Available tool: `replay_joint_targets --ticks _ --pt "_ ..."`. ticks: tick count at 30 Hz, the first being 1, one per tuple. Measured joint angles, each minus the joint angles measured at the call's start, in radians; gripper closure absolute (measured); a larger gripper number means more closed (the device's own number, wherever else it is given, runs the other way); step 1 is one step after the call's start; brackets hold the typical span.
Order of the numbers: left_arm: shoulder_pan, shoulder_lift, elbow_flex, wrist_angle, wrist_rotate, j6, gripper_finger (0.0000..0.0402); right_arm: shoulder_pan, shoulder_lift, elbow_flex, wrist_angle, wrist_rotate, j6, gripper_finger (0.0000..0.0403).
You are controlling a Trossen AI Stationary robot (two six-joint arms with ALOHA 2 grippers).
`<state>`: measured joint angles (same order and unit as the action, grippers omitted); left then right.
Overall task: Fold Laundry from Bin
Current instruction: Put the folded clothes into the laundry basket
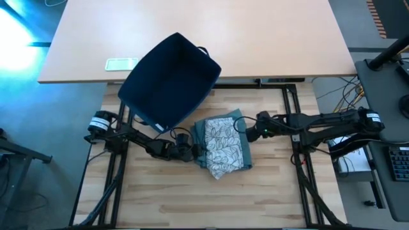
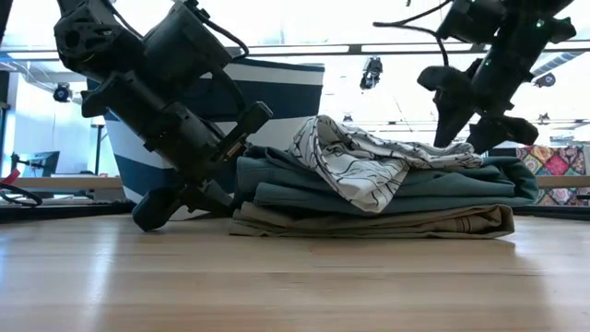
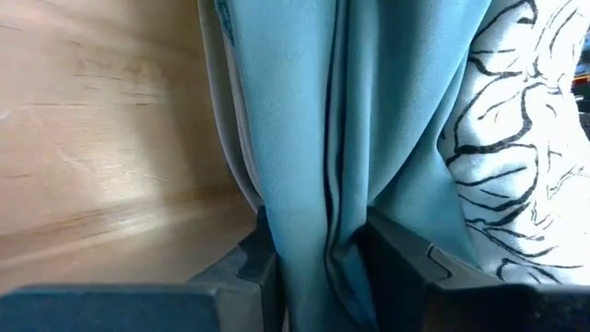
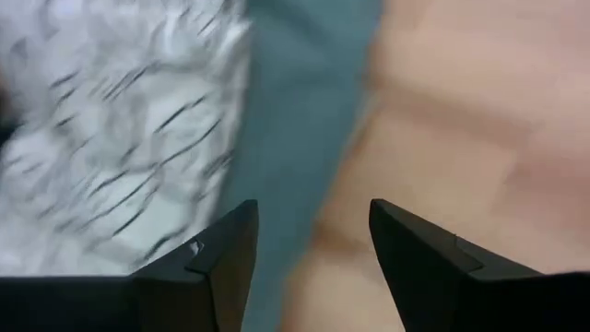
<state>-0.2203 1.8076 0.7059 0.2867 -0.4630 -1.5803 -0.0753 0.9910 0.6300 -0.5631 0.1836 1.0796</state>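
A folded stack of laundry (image 1: 220, 145) lies on the wooden table: a beige garment (image 2: 369, 221) at the bottom, a teal garment (image 2: 442, 189) on it, and a white cloth with dark leaf lines (image 1: 220, 137) crumpled on top. My left gripper (image 1: 193, 152) is at the stack's left edge, shut on the teal cloth. My right gripper (image 1: 248, 128) hovers open above the stack's right edge, touching nothing. The navy bin (image 1: 169, 80) with white stripes (image 2: 277, 78) sits tilted behind the stack. My left gripper pinches the teal garment's left edge (image 3: 318, 231) between its two fingers (image 3: 396, 258), with several folded layers in the gap. It comes from the table's left, slanting downward. The garment stays lying in the stack on the table, slack.
A lighter table (image 1: 255, 38) adjoins the far side and carries a small white flat device (image 1: 121, 64). Bare wood (image 1: 192, 198) lies in front of the stack. Cables and equipment (image 1: 358, 153) sit past the right edge.
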Motion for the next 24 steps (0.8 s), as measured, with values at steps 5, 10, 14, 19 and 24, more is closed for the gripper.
replay_joint_targets --ticks 5,10,14,19,24 --pt "0.0 0.0 0.0 0.0 0.001 0.0 0.0297 -0.012 0.008 -0.001 -0.011 0.009 -0.034 0.0258" --pt "0.0 0.0 0.0 0.0 0.001 0.001 0.0297 -0.014 0.008 -0.003 -0.019 -0.037 -0.048 0.0373" --pt "0.0 0.001 -0.001 0.0 0.002 0.001 0.0297 -0.042 0.012 -0.024 -0.024 -0.134 0.015 0.0314" --pt "0.0 0.001 -0.001 0.0 0.002 0.002 0.0297 -0.059 0.011 -0.089 0.034 -0.158 0.102 0.0189" --pt "0.0 0.001 -0.001 0.0 0.002 0.005 0.0297 -0.066 0.019 -0.208 0.399 -0.158 0.096 0.0091"
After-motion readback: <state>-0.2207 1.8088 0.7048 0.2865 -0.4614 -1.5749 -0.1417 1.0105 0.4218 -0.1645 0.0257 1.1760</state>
